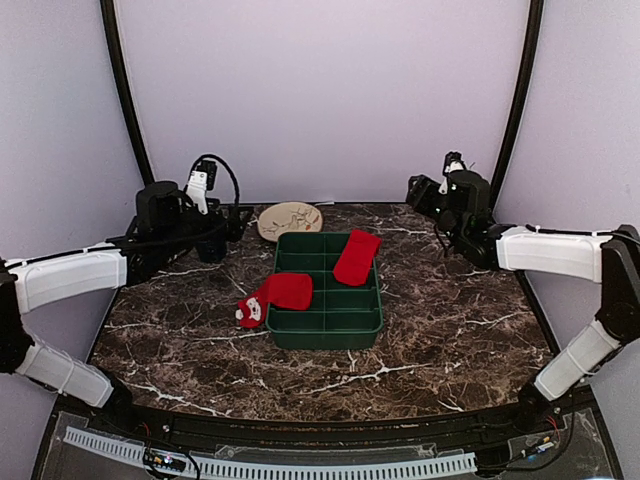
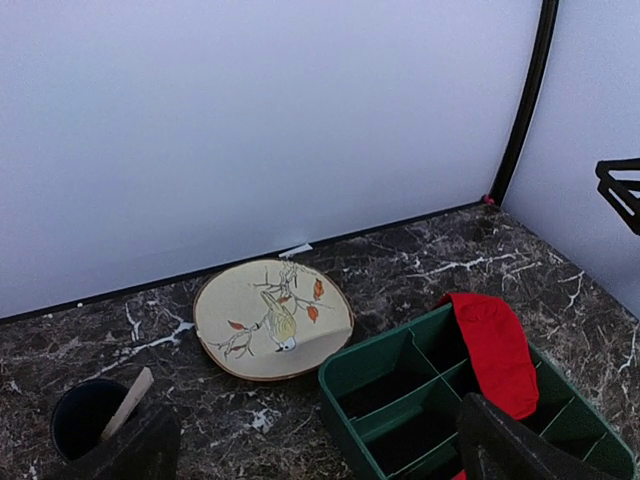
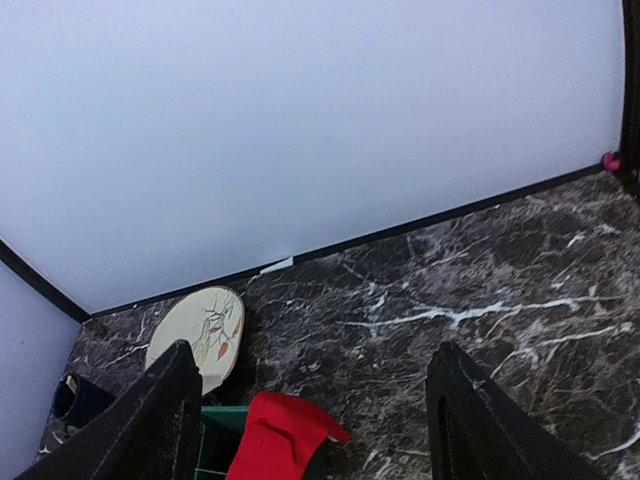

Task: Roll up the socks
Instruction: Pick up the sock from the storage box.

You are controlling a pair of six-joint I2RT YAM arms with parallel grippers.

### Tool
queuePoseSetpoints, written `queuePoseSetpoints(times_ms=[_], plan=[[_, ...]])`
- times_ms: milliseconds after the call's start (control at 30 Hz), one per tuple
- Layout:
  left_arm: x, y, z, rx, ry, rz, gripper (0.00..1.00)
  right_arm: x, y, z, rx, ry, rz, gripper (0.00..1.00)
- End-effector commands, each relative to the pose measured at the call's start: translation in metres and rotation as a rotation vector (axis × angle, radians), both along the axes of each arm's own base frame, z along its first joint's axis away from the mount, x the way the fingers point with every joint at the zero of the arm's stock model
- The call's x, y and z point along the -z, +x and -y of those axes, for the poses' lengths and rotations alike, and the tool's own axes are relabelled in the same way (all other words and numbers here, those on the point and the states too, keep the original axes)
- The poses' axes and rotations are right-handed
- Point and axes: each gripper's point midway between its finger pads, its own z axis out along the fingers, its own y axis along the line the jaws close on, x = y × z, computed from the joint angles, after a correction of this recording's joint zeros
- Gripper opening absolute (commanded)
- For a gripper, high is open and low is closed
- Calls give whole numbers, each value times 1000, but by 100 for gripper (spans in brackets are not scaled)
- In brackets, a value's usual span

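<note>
The left pincer [image 1: 232, 222] and the right pincer [image 1: 414, 192] hang high over the far corners of the desk [image 1: 440, 330], both well apart from the socks. One red sock [image 1: 357, 256] lies across the far rim of the green compartment tray [image 1: 330, 325]. The other sock [image 1: 283, 291] drapes over the tray's left wall, with its white patterned end on the desk.

In the left wrist view the fingers [image 2: 510, 445] stand wide apart with nothing between them. In the right wrist view the fingers [image 3: 165, 410] are also apart and empty.

The risk, as I judge it, is that the tray dividers catch the fabric during rolling. A pull on a sock may also drag the tray toward the bird plate [image 2: 272, 320] and the dark cup [image 2: 85, 415].

No brand or readable writing is visible; the plate shows only a bird drawing.
</note>
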Motion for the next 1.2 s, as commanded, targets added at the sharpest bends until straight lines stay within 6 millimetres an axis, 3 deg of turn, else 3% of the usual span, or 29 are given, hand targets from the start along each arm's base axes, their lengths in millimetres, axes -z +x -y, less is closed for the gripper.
queuePoseSetpoints(times_ms=[0,267,467,867,1167], plan=[[23,4,28,13,104,-72,99,32,9,-31,-87,211,-152,71],[45,12,56,64,114,-168,97,81,28,-60,-169,459,-316,69],[65,14,70,89,140,-227,94,107,33,-72,-217,570,-398,64],[103,26,84,92,219,-343,92,140,41,-85,-255,685,-498,63],[123,33,87,84,255,-409,91,147,40,-94,-289,710,-534,62]])
